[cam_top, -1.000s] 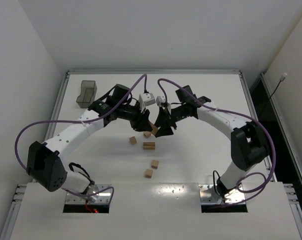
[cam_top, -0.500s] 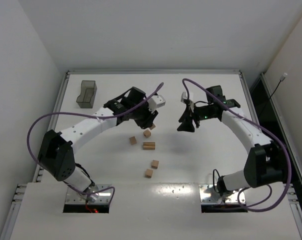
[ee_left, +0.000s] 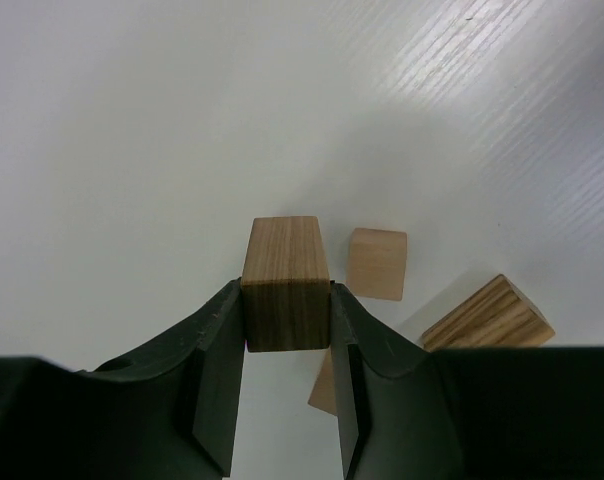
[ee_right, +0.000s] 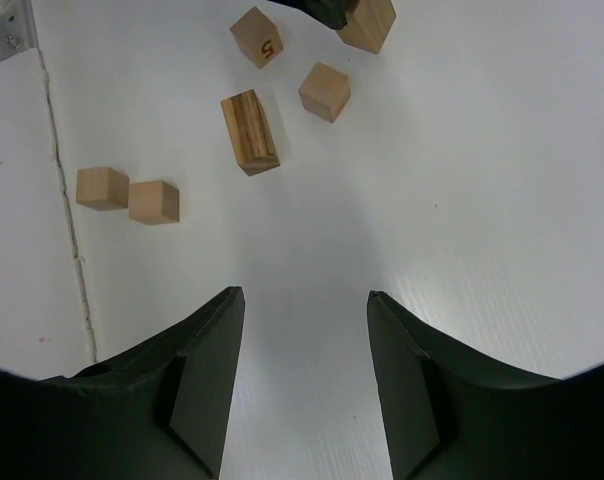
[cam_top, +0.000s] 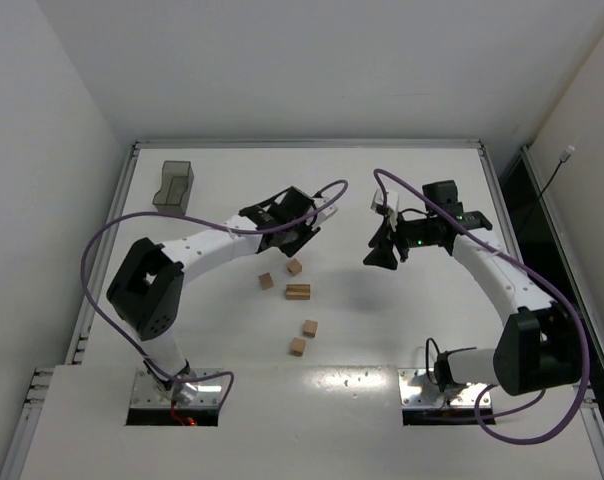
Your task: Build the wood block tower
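The left pincer (ee_left: 287, 318) is clenched on a small light tan wooden cube (ee_left: 285, 262), holding it over the white surface (cam_top: 412, 330) toward the far edge. Five more tan wood blocks (cam_top: 310, 327) lie scattered singly around the surface's middle, among them a longer striped one (ee_right: 250, 132) lying flat. The right pincer (ee_right: 304, 320) hangs spread and empty, nearer the right edge.

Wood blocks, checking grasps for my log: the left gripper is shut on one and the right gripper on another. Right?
Not quite. The left gripper is shut on a wood block, but the right gripper is open and empty; the right wrist view shows it.
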Motion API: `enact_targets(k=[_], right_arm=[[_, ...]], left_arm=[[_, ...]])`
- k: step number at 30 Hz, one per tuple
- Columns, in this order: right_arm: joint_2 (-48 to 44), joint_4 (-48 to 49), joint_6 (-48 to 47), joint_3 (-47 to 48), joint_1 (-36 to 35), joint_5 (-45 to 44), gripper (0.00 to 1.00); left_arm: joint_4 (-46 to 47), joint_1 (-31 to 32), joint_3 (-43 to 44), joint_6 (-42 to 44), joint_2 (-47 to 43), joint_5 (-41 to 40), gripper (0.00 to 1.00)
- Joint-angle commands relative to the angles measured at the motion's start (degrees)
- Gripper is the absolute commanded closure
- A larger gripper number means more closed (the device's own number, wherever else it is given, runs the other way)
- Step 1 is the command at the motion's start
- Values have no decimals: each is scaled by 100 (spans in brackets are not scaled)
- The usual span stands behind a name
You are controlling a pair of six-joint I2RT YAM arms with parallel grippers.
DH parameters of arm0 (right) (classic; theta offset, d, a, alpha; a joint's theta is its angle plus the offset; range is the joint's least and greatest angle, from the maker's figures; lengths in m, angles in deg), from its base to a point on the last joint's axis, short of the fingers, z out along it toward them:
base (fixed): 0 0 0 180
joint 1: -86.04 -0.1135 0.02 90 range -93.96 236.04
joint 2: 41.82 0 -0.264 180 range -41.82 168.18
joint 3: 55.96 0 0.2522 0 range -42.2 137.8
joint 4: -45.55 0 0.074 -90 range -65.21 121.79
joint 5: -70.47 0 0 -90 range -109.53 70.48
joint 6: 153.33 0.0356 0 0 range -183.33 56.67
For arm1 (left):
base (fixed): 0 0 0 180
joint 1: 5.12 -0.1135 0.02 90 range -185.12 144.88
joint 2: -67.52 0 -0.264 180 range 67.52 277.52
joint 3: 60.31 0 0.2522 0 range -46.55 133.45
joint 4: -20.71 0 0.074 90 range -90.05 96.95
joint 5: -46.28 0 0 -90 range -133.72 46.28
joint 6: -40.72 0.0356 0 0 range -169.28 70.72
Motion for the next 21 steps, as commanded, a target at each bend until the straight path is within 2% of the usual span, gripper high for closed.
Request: enact_targets(k=[1, 5, 14, 15, 17, 18, 21], right_arm=[[-165, 160, 29, 10, 34, 74, 51], [-165, 160, 29, 10, 34, 74, 51], [-112, 37, 29, 116, 34, 127, 52], [-112, 37, 29, 116, 34, 127, 52], [-60, -24, 29, 116, 34, 127, 52], [-60, -24, 29, 116, 34, 127, 52], [-60, -24, -24, 116, 86, 180, 52]], left_arm=[[116, 132, 281, -114, 131, -278, 100], [64, 194, 281, -114, 315, -217, 100], [-479, 352, 448, -17, 519, 661, 100], [-559, 352, 448, 105, 519, 1359, 100], [-805, 291, 448, 342, 467, 2066, 100], [-911, 291, 448, 483, 466, 2808, 100], [-1079, 291, 388, 728, 300, 3385, 100]])
